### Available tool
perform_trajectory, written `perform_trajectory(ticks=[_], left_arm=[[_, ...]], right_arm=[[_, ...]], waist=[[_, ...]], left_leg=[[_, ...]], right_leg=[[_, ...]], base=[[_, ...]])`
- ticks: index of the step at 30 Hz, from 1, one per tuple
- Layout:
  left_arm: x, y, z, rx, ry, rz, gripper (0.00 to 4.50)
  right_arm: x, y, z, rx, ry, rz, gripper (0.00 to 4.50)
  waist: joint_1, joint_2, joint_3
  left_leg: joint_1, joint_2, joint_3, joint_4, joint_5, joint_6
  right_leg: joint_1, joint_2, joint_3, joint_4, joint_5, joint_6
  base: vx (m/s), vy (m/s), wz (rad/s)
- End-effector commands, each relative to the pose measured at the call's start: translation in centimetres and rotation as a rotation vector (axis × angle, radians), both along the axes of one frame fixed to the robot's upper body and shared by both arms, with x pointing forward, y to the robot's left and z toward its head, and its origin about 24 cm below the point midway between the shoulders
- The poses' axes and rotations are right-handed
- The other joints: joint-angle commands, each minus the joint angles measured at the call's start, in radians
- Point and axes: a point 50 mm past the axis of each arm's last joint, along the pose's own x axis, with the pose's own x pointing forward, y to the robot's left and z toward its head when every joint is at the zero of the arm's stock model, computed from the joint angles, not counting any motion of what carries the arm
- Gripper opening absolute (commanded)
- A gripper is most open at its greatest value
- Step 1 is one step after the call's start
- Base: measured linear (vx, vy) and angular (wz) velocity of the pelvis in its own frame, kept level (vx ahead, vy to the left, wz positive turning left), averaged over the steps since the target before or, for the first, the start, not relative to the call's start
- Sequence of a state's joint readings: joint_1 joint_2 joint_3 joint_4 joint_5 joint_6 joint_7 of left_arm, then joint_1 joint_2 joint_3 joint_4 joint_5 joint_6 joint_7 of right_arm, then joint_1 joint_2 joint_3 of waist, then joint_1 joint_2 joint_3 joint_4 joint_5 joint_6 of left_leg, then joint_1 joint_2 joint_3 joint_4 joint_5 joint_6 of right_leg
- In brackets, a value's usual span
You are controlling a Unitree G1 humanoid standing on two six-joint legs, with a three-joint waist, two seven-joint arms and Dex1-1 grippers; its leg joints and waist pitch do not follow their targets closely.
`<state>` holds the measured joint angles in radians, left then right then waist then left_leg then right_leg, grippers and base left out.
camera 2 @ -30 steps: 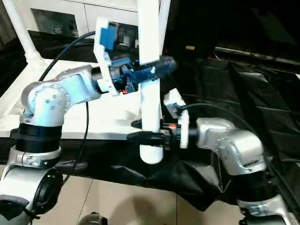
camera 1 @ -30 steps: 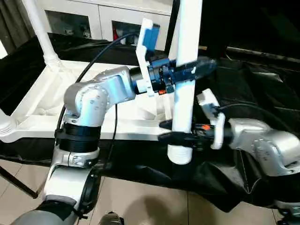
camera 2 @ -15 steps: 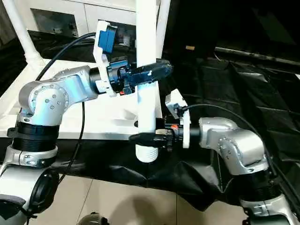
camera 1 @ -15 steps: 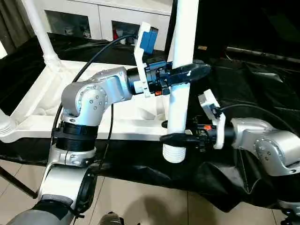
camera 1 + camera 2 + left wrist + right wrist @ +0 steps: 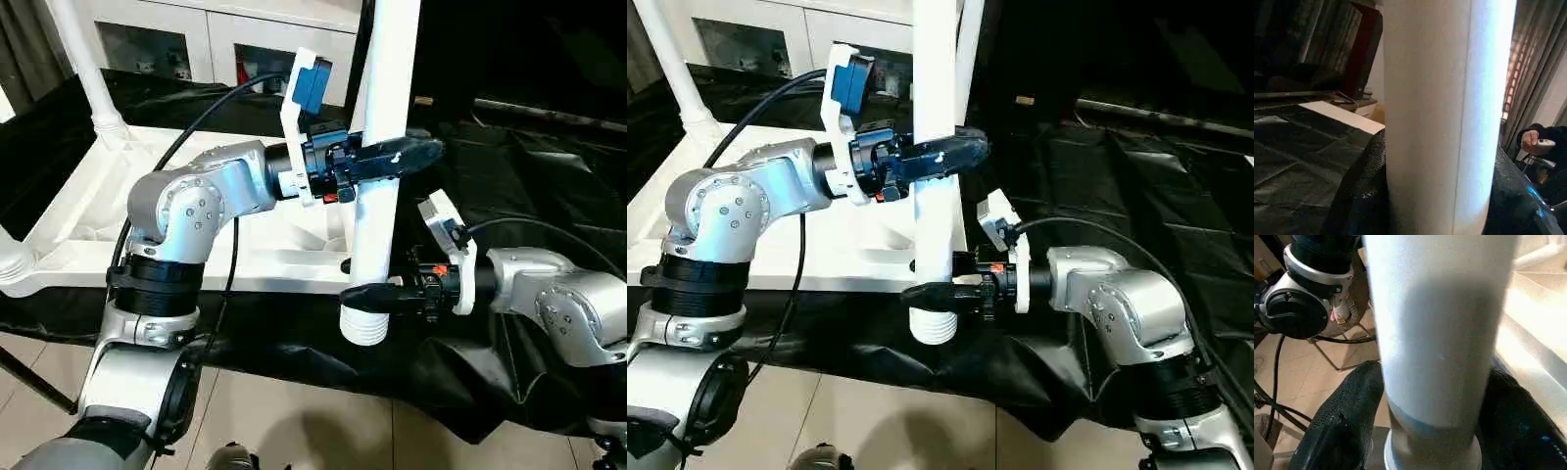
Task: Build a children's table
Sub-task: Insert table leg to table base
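Note:
A long white table leg (image 5: 387,78) stands nearly upright in the air over the near edge of the black-covered surface, ribbed end (image 5: 362,328) pointing down. My left gripper (image 5: 407,149) is shut on its middle. Lower down, my right gripper (image 5: 348,280) clasps it just above the ribbed end. In the right wrist view its fingers (image 5: 1347,421) lie against both sides of the leg (image 5: 1440,323). The white tabletop (image 5: 78,225) lies underside up at the left. One leg (image 5: 93,78) rises from its far corner, and a socket (image 5: 10,259) shows at the near left.
A white glass-door cabinet (image 5: 196,39) stands behind the tabletop. A crumpled black sheet (image 5: 529,176) covers the work surface to the right. Tiled floor (image 5: 294,411) lies below the near edge. A person's hand (image 5: 1535,142) holding a small device shows in the left wrist view.
The leg's lower end has swung slightly to the left. My right gripper now sits a little closer to the ribbed end. The left arm has hardly moved.

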<state>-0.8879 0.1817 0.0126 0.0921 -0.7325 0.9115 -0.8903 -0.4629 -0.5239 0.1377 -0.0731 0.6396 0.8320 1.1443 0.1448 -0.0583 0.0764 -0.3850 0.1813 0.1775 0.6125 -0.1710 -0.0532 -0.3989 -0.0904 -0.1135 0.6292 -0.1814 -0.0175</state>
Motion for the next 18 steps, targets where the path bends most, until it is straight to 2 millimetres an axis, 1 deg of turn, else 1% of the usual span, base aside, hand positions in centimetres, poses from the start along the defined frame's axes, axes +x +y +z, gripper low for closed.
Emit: perform_trajectory(ticks=[1, 3, 4, 7, 15, 16, 18], left_arm=[[-0.46, -0.34, 0.52, -0.004, -0.024, -0.032, 1.75], [-0.52, -0.36, 0.64, -0.009, -0.025, -0.036, 1.75], [-0.55, -0.37, 0.67, -0.011, -0.024, -0.038, 1.75], [-0.64, -0.43, 0.79, -0.018, -0.023, -0.043, 1.75], [-0.98, -0.81, 0.78, -0.023, -0.014, -0.066, 1.75], [-0.98, -0.84, 0.70, -0.020, -0.012, -0.067, 1.75], [-0.96, -0.82, 0.65, -0.016, -0.012, -0.067, 1.75]], right_arm=[[-0.09, -0.18, 0.06, 0.003, 0.012, 0.009, 2.51], [-0.07, -0.21, -0.04, 0.002, 0.017, 0.007, 2.21], [-0.07, -0.21, -0.06, 0.003, 0.018, 0.008, 2.12], [-0.06, -0.17, -0.16, 0.004, 0.023, 0.007, 1.99], [0.02, -0.02, -0.26, 0.011, 0.022, 0.004, 1.93], [0.06, -0.01, -0.27, 0.018, 0.030, 0.002, 2.28], [0.06, -0.01, -0.27, 0.017, 0.033, 0.003, 2.63]], waist=[[0.002, -0.008, -0.086], [0.003, -0.006, -0.086], [0.002, -0.007, -0.085], [0.003, -0.007, -0.086], [0.003, -0.005, -0.086], [0.002, -0.005, -0.086], [0.003, -0.005, -0.086]], left_leg=[[0.012, 0.053, -0.019, -0.066, -0.132, -0.007], [0.013, 0.052, -0.019, -0.065, -0.131, -0.007], [0.012, 0.053, -0.019, -0.066, -0.135, -0.008], [0.013, 0.053, -0.019, -0.065, -0.135, -0.008], [0.014, 0.054, -0.019, -0.066, -0.137, -0.009], [0.014, 0.054, -0.020, -0.066, -0.137, -0.010], [0.014, 0.054, -0.019, -0.066, -0.136, -0.010]], right_leg=[[0.061, -0.077, 0.063, -0.083, -0.254, -0.140], [0.061, -0.078, 0.063, -0.083, -0.254, -0.141], [0.061, -0.078, 0.063, -0.084, -0.258, -0.140], [0.060, -0.079, 0.063, -0.084, -0.261, -0.138], [0.060, -0.079, 0.063, -0.084, -0.254, -0.144], [0.060, -0.078, 0.063, -0.083, -0.252, -0.144], [0.060, -0.079, 0.063, -0.083, -0.250, -0.146]], base=[[0.000, 0.000, 0.00], [0.000, 0.000, 0.00], [0.000, 0.000, 0.00], [0.000, 0.000, 0.00], [0.000, 0.000, 0.00], [0.000, 0.000, 0.00], [0.000, 0.000, 0.00]])
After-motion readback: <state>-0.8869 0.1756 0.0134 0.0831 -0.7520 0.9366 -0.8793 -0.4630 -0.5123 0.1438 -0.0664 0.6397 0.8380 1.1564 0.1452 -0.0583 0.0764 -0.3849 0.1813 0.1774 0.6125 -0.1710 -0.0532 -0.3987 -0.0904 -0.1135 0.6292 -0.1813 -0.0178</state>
